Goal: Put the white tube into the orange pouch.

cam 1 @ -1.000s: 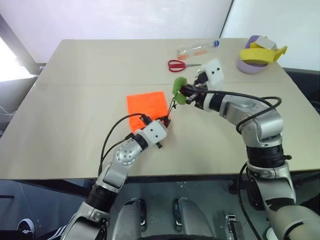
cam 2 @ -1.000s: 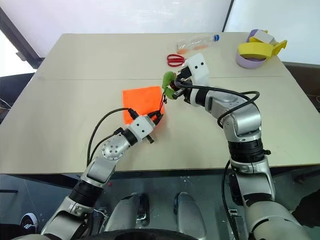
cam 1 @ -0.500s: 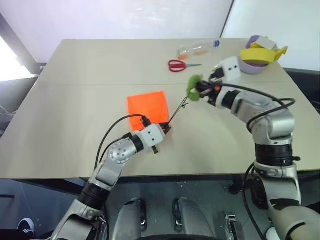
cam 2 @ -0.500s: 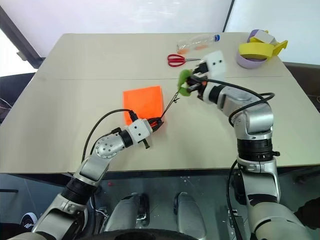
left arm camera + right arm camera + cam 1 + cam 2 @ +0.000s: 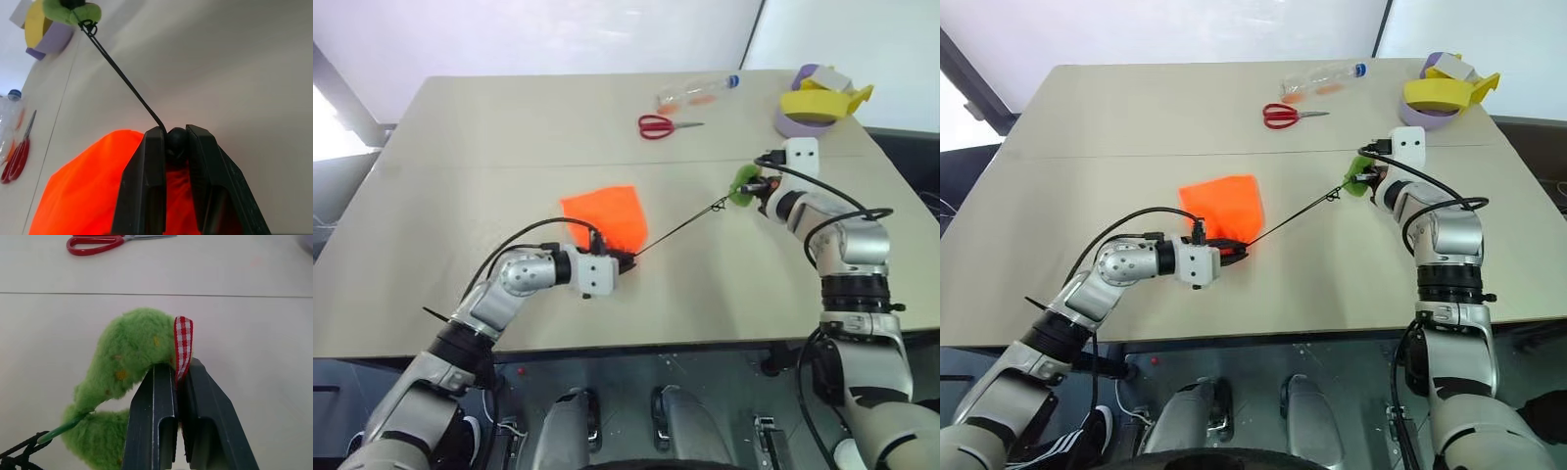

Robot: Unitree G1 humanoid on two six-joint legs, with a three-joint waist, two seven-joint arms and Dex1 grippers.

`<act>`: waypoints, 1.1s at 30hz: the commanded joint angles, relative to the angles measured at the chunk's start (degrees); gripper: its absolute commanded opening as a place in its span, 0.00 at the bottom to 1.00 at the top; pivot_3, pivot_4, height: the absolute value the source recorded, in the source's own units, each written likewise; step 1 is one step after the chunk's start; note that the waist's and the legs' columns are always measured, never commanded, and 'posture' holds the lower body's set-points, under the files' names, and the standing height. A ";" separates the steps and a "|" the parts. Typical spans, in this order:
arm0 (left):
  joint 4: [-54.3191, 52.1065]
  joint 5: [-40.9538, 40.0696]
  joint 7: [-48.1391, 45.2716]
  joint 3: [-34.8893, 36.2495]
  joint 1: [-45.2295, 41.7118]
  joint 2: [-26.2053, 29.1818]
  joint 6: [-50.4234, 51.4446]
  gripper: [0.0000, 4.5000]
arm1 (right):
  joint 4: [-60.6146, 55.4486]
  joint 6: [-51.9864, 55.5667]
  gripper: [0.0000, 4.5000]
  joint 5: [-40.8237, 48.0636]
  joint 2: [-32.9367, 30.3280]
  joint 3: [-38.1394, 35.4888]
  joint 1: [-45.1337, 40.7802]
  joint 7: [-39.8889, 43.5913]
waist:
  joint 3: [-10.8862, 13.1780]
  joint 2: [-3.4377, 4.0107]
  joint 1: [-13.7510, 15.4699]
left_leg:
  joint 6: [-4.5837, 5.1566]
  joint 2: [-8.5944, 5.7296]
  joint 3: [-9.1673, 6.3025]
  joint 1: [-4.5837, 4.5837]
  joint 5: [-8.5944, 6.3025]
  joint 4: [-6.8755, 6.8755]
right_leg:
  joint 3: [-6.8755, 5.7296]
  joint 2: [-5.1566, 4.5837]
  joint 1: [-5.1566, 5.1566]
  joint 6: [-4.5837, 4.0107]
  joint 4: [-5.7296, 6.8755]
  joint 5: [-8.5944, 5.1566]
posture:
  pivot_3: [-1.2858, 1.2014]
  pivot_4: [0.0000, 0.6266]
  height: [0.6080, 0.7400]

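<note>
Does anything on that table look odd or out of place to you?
Yes: the orange pouch has its black cord stretched taut across the table. The left gripper pinches the black bead on the cord, and the right gripper holds the green fuzzy tag at the cord's far end.

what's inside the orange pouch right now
Cannot be seen: the orange pouch is opaque and the black bead on its cord is pinched by the left gripper. No white tube is visible on the table.

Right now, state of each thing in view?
orange pouch: flat on table, black bead on its cord pinched by left gripper
black cord: pulled taut
green disc: clamped in right gripper
scissors: closed
bottle: capped, lying down
</note>
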 commanded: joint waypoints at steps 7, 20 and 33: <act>0.12 -3.52 -2.79 3.40 5.84 5.56 -2.22 0.03 | 5.75 -6.63 0.00 -3.72 -7.53 -3.74 0.16 -2.09 | 0.00 0.00 0.19 | 0.02 0.00 0.03 0.00 0.00 0.11 | -0.01 0.08 0.05 0.08 0.02 0.04 | 0.52 0.24 1.00; -8.75 -17.77 0.23 7.55 8.71 -4.86 18.10 0.14 | -3.38 -1.26 0.16 3.76 -3.78 -1.19 5.21 6.88 | 0.00 0.00 0.33 | 0.03 0.02 0.03 0.01 0.01 0.19 | -0.07 0.24 0.06 0.25 0.12 0.11 | 0.52 0.24 1.00; -28.07 -45.27 10.90 18.51 11.63 -16.20 47.97 1.00 | -17.24 4.50 0.99 5.73 -4.85 8.36 9.77 20.52 | 0.01 -0.01 0.08 | 0.05 0.03 -0.09 0.23 0.01 0.36 | 0.01 0.23 0.35 0.37 0.12 0.17 | 0.52 0.24 1.00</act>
